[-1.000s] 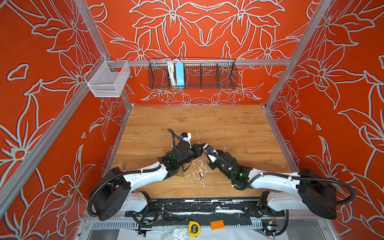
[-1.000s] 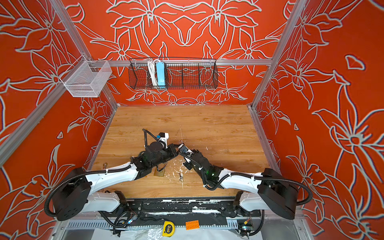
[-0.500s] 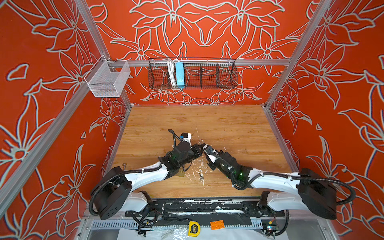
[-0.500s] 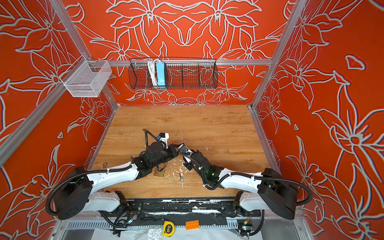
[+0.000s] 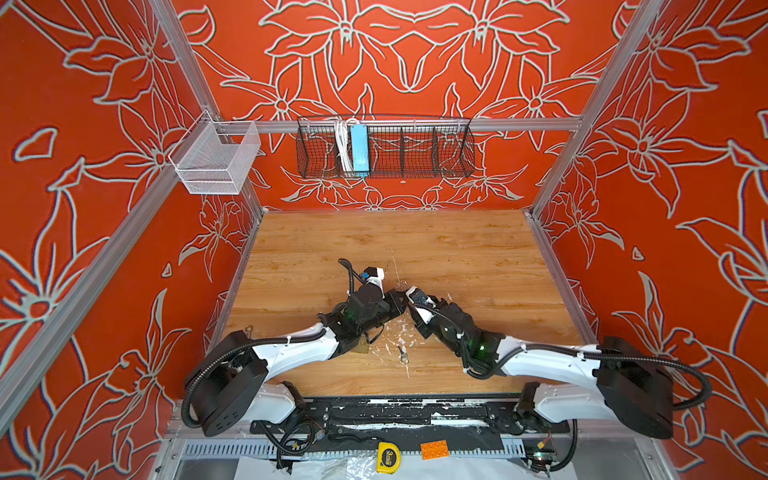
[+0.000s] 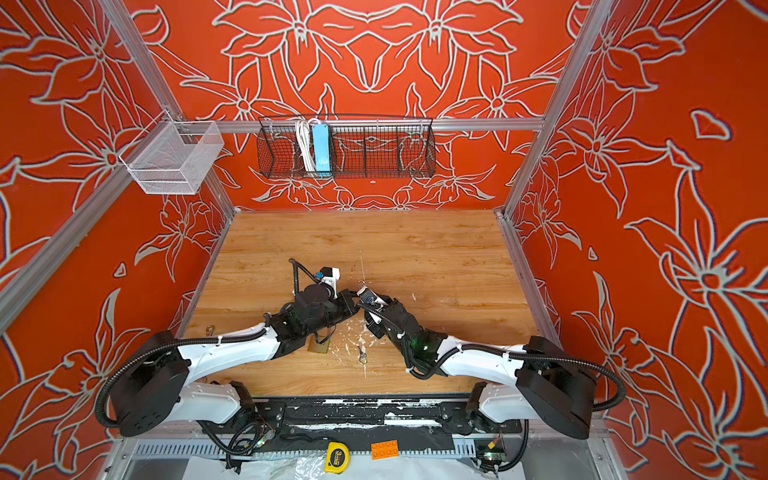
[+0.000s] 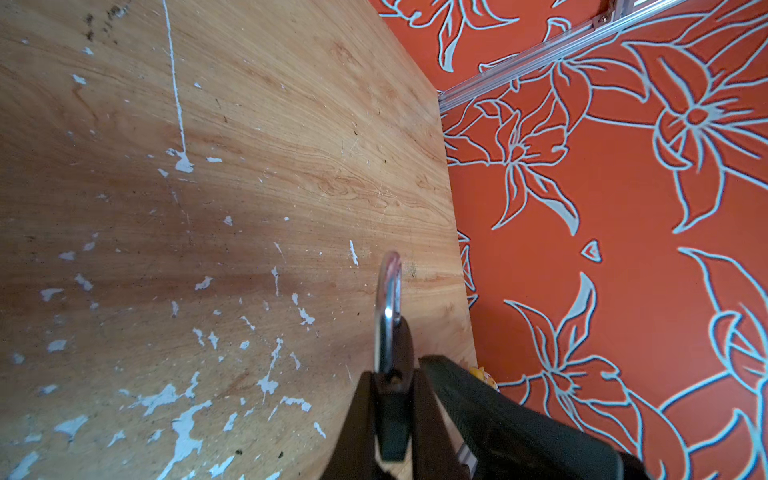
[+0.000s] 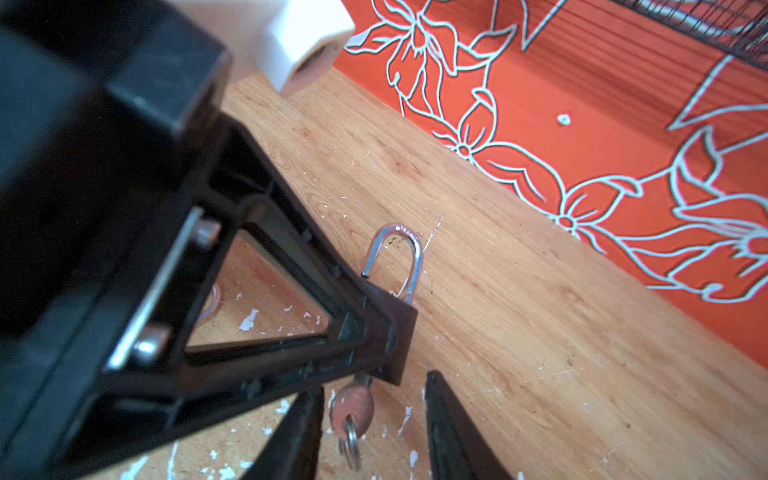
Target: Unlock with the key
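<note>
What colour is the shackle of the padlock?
Shiny silver. The shackle shows best in the right wrist view.

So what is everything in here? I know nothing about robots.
table: 1, light wood, flecked white
padlock: 1, dark, silver shackle, held over table
key: 1, coppery, in that padlock's keyhole
second padlock: 1, brass, on table, partly under left arm
loose key: 1, silver, on table near front
wire basket: 1, black, back wall
power strip: 1, blue, in wire basket
cable: 1, white, beside power strip
mesh basket: 1, white, left rail
tape measure: 1, yellow, front ledge
toy brick: 1, orange, beside tape measure
left gripper: 1, black, shut on padlock
right gripper: 1, black, open around key
</note>
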Tool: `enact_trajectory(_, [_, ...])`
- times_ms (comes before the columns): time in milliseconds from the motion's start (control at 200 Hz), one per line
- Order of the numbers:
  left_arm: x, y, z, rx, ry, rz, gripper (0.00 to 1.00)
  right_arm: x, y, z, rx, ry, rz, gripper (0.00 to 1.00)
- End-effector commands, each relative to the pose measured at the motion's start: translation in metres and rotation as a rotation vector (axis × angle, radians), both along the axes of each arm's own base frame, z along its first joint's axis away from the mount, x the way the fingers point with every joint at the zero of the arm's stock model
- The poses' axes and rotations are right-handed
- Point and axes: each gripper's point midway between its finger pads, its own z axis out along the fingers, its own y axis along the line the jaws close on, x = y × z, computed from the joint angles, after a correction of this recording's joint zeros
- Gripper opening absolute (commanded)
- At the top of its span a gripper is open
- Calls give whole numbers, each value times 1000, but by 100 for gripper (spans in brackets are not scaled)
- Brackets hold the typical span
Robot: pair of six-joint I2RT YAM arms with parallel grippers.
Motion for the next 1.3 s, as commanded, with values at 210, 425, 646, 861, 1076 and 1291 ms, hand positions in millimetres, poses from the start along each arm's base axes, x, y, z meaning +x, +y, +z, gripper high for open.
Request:
enact_trajectory(210, [4,-2,20,-31,-54,16,0,4,9,16,27,-8,6,9])
enact_trajectory(425, [7,8,21,-13,-114,57,0,2,8,19,46,-6,11,0])
enact_trajectory(646, [15,20,18,50,-216,95,0,3,-15,34,103,-50,-71,48])
enact_trajectory(861, [-9,-10,26,197,-637,-424,0,10,-62,47,369,34,-113,63])
enact_trajectory(1076, [-20,-8,20,250,-729,-541,0,4,-73,64,601,107,61,72])
enact_trajectory(1291, [-37,-16,19,267,-750,-685,0,-6,-40,65,610,203,239,74])
